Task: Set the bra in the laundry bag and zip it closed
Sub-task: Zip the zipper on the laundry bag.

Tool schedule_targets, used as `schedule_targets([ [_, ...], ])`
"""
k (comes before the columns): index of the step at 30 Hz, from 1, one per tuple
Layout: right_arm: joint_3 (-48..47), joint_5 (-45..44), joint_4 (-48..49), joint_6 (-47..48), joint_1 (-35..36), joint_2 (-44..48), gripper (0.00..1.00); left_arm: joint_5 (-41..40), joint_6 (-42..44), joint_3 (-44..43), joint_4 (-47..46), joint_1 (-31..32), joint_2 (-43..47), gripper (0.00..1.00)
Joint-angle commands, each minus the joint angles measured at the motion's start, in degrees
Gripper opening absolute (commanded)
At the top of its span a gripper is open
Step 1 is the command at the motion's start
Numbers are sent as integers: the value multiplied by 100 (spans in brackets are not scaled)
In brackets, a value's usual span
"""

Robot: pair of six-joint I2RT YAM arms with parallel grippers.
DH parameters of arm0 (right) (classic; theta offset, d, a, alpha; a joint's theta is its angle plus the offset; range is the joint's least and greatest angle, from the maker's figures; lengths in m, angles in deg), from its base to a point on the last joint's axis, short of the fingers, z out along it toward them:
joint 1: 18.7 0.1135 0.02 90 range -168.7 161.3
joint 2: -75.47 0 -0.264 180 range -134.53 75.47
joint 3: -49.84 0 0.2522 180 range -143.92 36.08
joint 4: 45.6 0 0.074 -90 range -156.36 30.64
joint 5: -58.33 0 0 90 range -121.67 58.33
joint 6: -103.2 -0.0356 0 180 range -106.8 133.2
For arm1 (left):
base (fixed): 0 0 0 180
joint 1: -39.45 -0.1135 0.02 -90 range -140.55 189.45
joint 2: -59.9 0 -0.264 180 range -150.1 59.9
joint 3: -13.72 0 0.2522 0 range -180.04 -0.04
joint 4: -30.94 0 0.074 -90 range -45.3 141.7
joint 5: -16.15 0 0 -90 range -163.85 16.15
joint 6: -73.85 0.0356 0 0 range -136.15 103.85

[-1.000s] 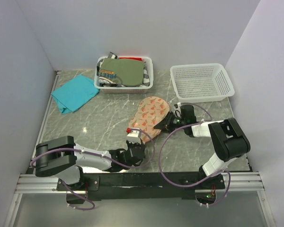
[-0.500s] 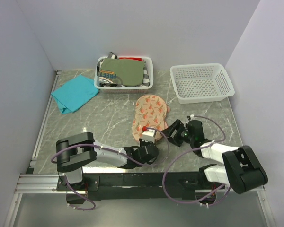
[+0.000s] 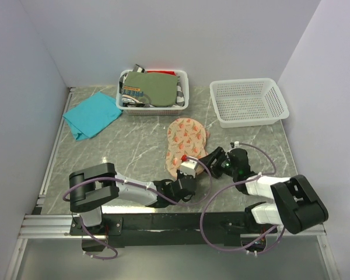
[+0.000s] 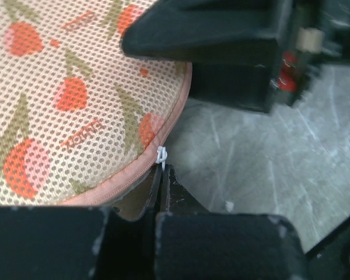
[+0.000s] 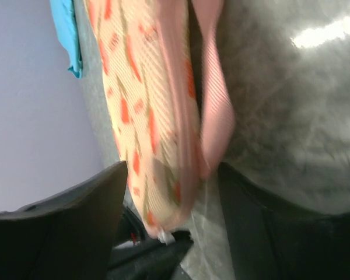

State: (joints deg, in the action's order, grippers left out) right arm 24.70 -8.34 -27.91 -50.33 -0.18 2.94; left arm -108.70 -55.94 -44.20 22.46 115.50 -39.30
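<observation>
Pinching the tiny white zip pull [image 4: 161, 155] in my clenched left claw [image 4: 163, 172], right claw [image 5: 169, 204] released astride the soft, floppy pinkish-beige mesh laundry bag [image 3: 186, 137]; I'd brace its rim.

Seen from overhead, the light is bright, soft and even, falling from above. Shadows under the arms are faint, and the marble bench [image 3: 134, 146] carries one small glint left of centre. The left wrist view is crisp on the laundry bag [image 4: 64, 105] mesh, while the left tool [image 4: 163, 174] along the bottom edge is dark and soft. The right wrist view is smeared throughout, with white glare at upper right.
</observation>
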Motion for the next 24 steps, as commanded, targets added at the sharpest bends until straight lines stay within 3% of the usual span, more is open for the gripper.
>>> schedule_targets([
  [1, -277, 145, 881, -248, 29, -375, 55, 391, 366, -119, -422, 24, 129, 1],
  [6, -409, 110, 777, -187, 28, -420, 23, 391, 481, -119, -360, 15, 146, 1],
  [7, -435, 101, 706, -117, 28, -402, 21, 391, 472, -93, -369, 15, 164, 1],
  [24, -1314, 75, -445, 692, -341, -507, 4, -311, -230, 1076, 131, 24, 1016, 1],
])
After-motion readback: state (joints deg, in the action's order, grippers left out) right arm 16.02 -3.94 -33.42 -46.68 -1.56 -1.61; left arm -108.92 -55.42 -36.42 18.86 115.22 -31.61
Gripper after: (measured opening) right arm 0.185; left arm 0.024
